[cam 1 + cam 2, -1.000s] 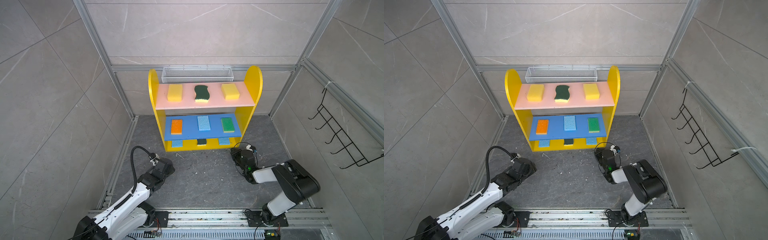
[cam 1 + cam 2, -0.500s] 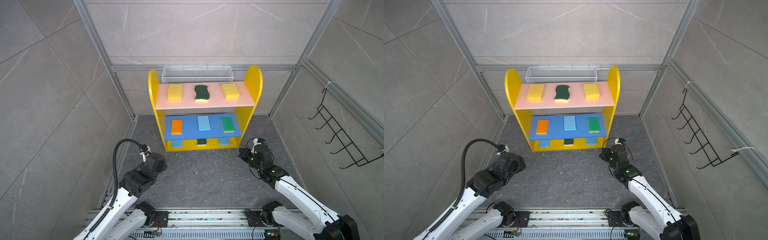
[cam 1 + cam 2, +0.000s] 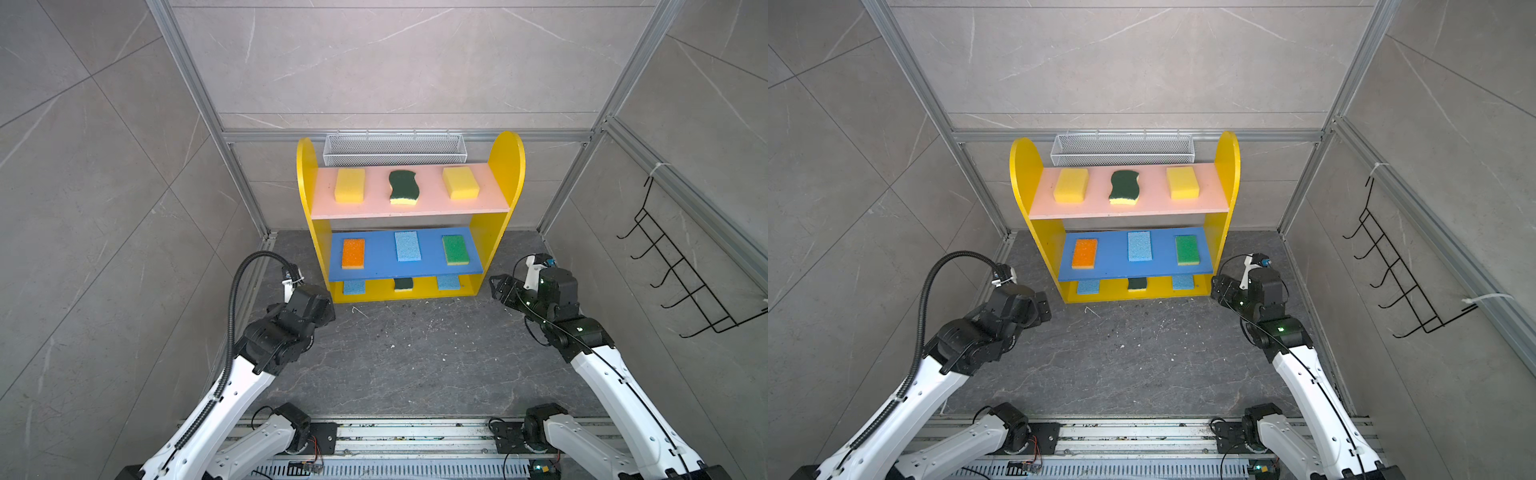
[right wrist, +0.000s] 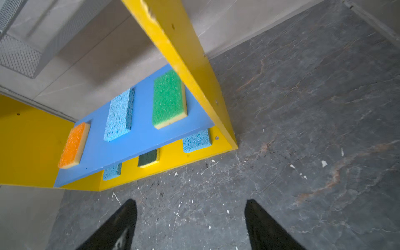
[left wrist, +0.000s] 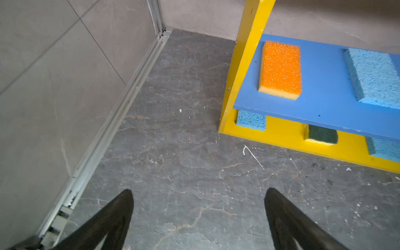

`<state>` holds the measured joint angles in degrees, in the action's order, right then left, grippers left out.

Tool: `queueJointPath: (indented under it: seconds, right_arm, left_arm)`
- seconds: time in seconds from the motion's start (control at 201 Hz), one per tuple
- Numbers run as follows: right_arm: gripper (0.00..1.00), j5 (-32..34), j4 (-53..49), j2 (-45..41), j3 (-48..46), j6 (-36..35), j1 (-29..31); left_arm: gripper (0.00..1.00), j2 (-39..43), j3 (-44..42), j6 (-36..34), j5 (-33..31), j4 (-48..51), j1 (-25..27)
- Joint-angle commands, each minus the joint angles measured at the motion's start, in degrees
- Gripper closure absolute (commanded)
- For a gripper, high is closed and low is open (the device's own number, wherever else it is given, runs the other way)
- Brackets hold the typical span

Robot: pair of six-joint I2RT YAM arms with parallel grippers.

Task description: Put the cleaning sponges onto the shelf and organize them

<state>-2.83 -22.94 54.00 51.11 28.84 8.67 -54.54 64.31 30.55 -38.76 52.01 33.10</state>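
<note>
The yellow shelf point(image 3: 505, 166) stands against the back wall. Its pink board carries two yellow sponges point(image 3: 350, 185) point(image 3: 460, 183) with a wavy dark-green scourer point(image 3: 402, 187) between them. An orange sponge point(image 3: 353, 253), a light blue one point(image 3: 407, 246) and a green one point(image 3: 455, 249) lie on the blue board. The base holds two light blue sponges point(image 3: 354, 286) point(image 3: 449, 282) and a scourer point(image 3: 403, 284). My left gripper point(image 5: 199, 190) hangs open and empty over the floor by the shelf's front left corner. My right gripper point(image 4: 190, 200) is open and empty off its front right corner.
A white wire mesh basket point(image 3: 395, 149) hangs on the back wall behind the shelf top. A black wire hook rack point(image 3: 681, 274) is on the right wall. Grey stone floor point(image 3: 415, 357) lies between the arms, with tiled walls close on both sides.
Both arms have unfolded from a low tucked pose and now reach toward the shelf's front corners. The right gripper has gone from shut to open, and the left has opened wider.
</note>
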Motion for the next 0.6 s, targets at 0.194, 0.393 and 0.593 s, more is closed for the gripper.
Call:
queueJointPath:
  seconds: [0.194, 0.393, 0.593]
  right_arm:
    - [0.12, 6.49, 3.3, 3.36, -1.1, -3.73, -5.75]
    - [0.09, 8.67, 25.99, 1.12, -15.91, -7.03, -8.89]
    - [0.08, 11.48, 31.99, 9.11, -17.9, -9.12, -11.43]
  left_arm:
    - [0.0, -2.75, -0.4, -11.4, 4.02, -12.58, -10.27]
    - [0.0, -3.96, -9.39, -13.27, 19.51, -26.03, -26.18]
    - [0.0, -8.43, -16.92, -15.14, 26.97, -40.6, -35.95]
